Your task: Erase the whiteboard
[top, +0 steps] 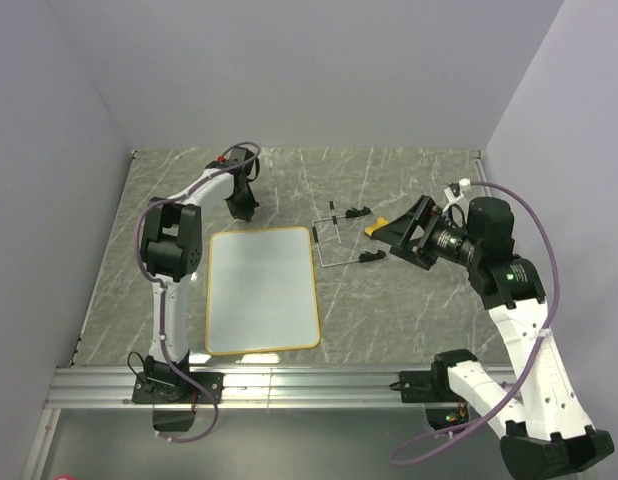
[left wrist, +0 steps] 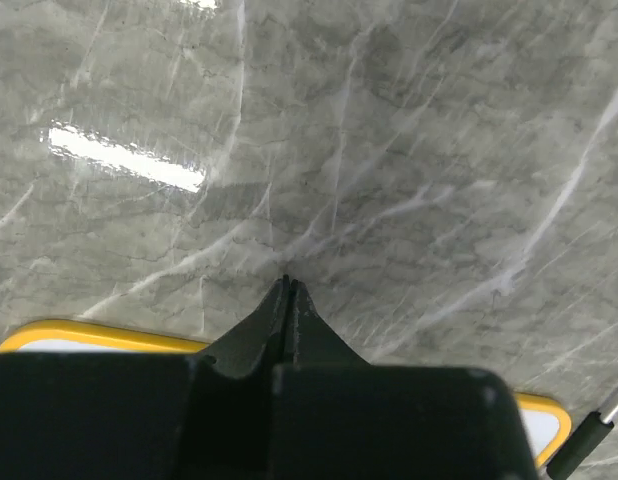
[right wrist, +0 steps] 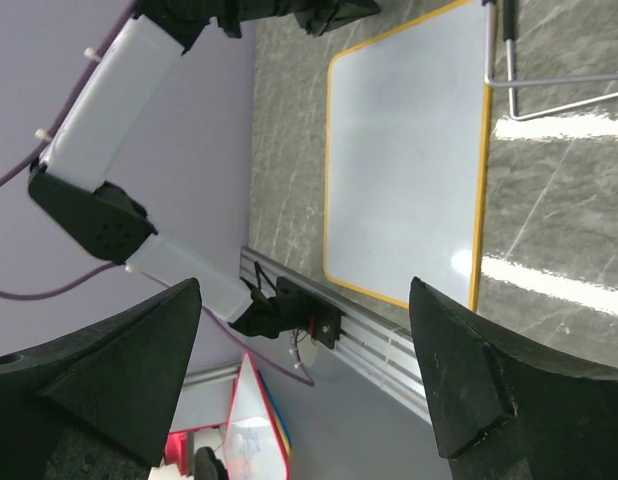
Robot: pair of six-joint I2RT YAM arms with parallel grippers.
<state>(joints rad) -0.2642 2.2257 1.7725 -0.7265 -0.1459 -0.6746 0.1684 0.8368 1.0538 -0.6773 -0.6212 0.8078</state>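
Whiteboard (top: 262, 290): lies flat on the table, in front of the left arm; long sides run away from the arm bases; thin yellow-orange rim, rounded corners; the face looks clean white in the top view and in the right wrist view

Left hand (left wrist: 289, 292): fingers pressed together with nothing between them; it points down at bare table just past the far edge of the whiteboard, toward the board's left part; if the tip touches the table, I cannot tell

Right hand (top: 397, 238): fingers spread wide, holding nothing; it is turned toward the left, to the right of the wire stand and well apart from the whiteboard

Yellow eraser (top: 377, 227): small, on the table well below the right hand's fingers; not touching

Wire stand (top: 334, 240): thin metal wire with black tips; it is on the table just beside the far right corner of the whiteboard, between the board and the right hand

Table (top: 409, 300): grey marble pattern with white veins; bright light reflections on it

Metal rail (top: 289, 385): runs along the near edge of the table; both arm bases stand on it
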